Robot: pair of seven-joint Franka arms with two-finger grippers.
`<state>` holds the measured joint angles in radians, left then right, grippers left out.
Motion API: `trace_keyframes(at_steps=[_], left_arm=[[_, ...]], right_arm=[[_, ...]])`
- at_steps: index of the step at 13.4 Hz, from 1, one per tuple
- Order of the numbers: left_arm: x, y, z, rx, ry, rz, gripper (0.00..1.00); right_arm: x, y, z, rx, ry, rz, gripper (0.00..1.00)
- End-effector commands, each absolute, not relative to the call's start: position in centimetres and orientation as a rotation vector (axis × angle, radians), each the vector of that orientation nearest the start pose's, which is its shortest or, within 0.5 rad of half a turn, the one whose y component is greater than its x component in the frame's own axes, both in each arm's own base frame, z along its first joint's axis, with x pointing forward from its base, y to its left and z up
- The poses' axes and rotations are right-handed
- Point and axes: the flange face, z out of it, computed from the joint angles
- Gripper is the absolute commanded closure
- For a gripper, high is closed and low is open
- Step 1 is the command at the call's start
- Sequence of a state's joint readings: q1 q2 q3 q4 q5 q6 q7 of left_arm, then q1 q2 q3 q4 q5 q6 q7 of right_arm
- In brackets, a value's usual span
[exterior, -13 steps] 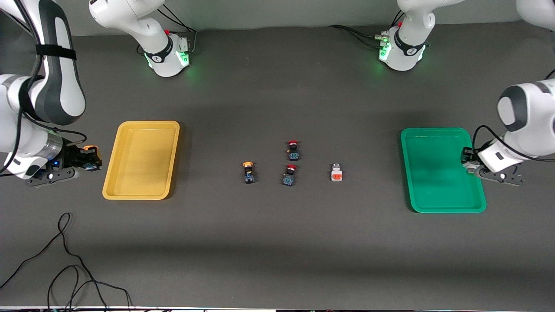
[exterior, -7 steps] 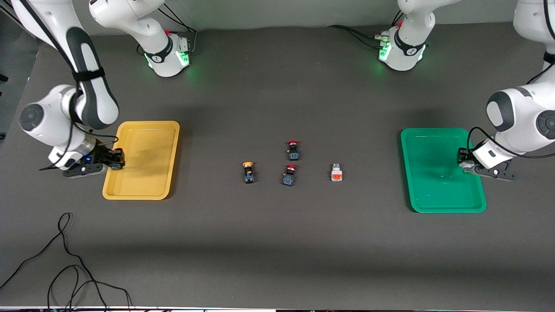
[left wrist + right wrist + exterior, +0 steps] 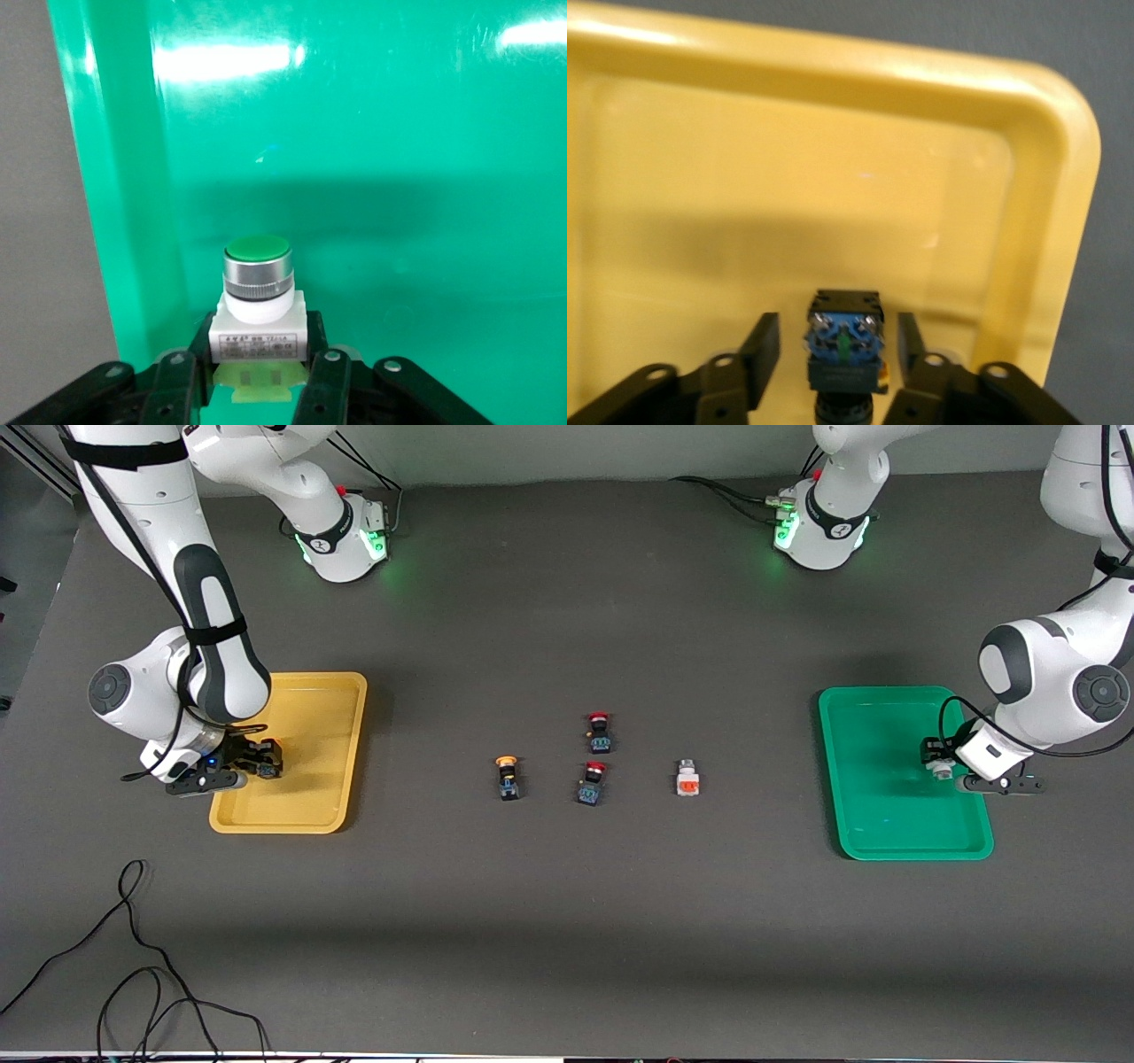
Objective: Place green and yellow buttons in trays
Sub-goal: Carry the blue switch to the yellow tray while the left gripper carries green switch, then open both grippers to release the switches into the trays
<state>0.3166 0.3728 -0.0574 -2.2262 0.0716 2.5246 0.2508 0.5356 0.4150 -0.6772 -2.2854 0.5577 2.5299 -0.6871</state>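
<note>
The right gripper (image 3: 257,766), jaws spread clear of the blue-bodied button (image 3: 843,347), sat in the yellow tray (image 3: 337,691). The left gripper (image 3: 941,766) was releasing the green button (image 3: 258,274) over the green tray (image 3: 864,841). One yellow button (image 3: 507,775) waited mid-table, near the red ones (image 3: 598,731).

1. Trays: two, one yellow tray (image 3: 297,753) and one green tray (image 3: 886,779).
2. Red-capped buttons: two (image 3: 599,732) (image 3: 592,782).
3. Yellow-capped buttons: one on the table (image 3: 508,777); a second black-and-blue one (image 3: 843,347) over the yellow tray, cap hidden.
4. White-bodied buttons: two, one green-capped (image 3: 258,301), one with an orange face (image 3: 687,778).
5. Arms: four.
</note>
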Motion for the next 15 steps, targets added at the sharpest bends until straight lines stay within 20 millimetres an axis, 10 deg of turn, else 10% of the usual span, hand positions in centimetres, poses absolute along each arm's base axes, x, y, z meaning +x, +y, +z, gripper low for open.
trace_keyframes(at_steps=[1, 4, 9, 13, 15], left_arm=[[52.6, 13.4, 20.0, -3.131, 0.086, 0.117, 0.01], [52.9, 13.1, 21.7, -3.128, 0.100, 0.118, 0.00], [55.2, 7.8, 33.9, -3.119, 0.203, 0.247, 0.01], [58.6, -0.6, 45.6, -3.185, 0.189, 0.326, 0.18], [59.6, -5.6, 47.1, -3.176, 0.087, 0.368, 0.16]], right_arm=[[54.4, -8.6, 23.6, -2.997, -0.200, 0.012, 0.00], [58.0, -8.6, 29.0, -3.028, -0.270, 0.026, 0.00], [64.7, -1.2, 43.9, -3.135, -0.287, 0.155, 0.00], [64.7, 11.4, 45.2, -3.171, -0.166, 0.102, 0.00], [64.2, 19.8, 42.7, -3.201, -0.199, 0.119, 0.00]])
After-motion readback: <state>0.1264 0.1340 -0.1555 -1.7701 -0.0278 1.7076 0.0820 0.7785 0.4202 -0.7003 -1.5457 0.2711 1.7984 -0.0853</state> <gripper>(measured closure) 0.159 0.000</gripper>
